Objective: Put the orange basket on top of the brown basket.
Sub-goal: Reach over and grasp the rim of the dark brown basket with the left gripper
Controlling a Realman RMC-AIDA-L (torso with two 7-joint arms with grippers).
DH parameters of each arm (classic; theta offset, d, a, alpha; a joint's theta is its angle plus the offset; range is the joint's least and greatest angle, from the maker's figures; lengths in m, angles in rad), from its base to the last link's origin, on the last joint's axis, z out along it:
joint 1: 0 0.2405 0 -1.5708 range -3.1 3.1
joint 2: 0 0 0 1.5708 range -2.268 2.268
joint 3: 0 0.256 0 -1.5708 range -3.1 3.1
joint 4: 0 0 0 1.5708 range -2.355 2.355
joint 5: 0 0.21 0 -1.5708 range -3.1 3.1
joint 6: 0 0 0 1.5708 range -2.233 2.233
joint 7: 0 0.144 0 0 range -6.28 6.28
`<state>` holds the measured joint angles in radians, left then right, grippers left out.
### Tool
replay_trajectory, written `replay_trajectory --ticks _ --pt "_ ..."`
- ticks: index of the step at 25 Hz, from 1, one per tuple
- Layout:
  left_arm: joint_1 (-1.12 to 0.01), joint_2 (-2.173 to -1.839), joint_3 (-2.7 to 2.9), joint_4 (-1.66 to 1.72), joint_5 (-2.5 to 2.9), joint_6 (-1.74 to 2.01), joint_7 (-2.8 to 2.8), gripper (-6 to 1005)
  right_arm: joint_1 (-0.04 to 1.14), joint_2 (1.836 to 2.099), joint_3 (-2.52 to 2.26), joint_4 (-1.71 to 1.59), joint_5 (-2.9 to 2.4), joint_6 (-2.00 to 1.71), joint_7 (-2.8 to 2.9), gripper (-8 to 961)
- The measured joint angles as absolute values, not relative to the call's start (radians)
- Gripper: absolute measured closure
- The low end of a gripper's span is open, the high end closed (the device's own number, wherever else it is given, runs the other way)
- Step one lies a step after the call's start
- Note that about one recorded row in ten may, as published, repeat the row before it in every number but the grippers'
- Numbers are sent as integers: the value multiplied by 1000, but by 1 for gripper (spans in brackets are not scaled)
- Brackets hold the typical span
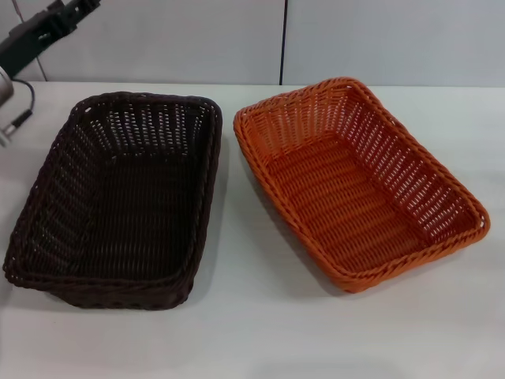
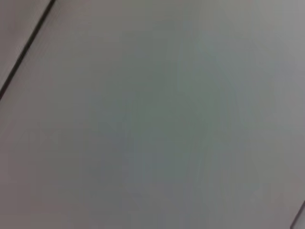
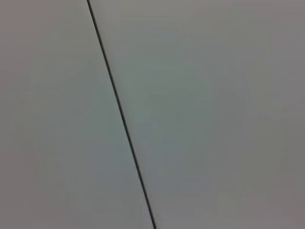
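Only a little of the robot shows, at the far left edge of the head view: a black arm segment (image 1: 47, 28) with angular, blocky outlines, a rounded silver-grey metal part (image 1: 5, 85), and a thin black cable (image 1: 24, 117) ending in a small plug.

Bright orange basket (image 1: 359, 185) and near-black brown basket (image 1: 118, 197), both open-weave wicker; white table (image 1: 260, 332); the wall looks pale grey.
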<state>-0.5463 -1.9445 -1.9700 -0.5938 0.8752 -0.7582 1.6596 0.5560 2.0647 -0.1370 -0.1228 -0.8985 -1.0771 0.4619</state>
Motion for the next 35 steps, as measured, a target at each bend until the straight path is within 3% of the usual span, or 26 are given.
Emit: replay_trajectory --ticks 4,5,7,13,17,20,35 --pt "-545 -1940 -1970 -604 899 -756 1636 137 555 2064 -119 -125 -897 -1060 462 261" --pt "-541 -1891 -1970 -683 1120 -769 1363 137 555 2063 -117 -125 -897 -1056 462 262" --pt "-545 -1837 -1977 -761 1366 -844 1095 137 553 2061 -113 -126 -897 -1053 461 263" --pt "-539 -1800 -2013 -973 1812 -974 687 137 545 2056 -107 -126 -896 -1051 461 262" --pt "-544 -1818 -2074 -1057 2019 -1039 571 138 544 2053 -106 -127 -896 -1042 461 262" --pt "-573 -1882 -2199 -1190 2338 -1173 474 140 546 2052 -106 -134 -896 -1027 460 261" --pt "-605 -1961 -2260 -1229 2608 -1320 435 159 556 2047 -105 -140 -896 -1005 460 262"
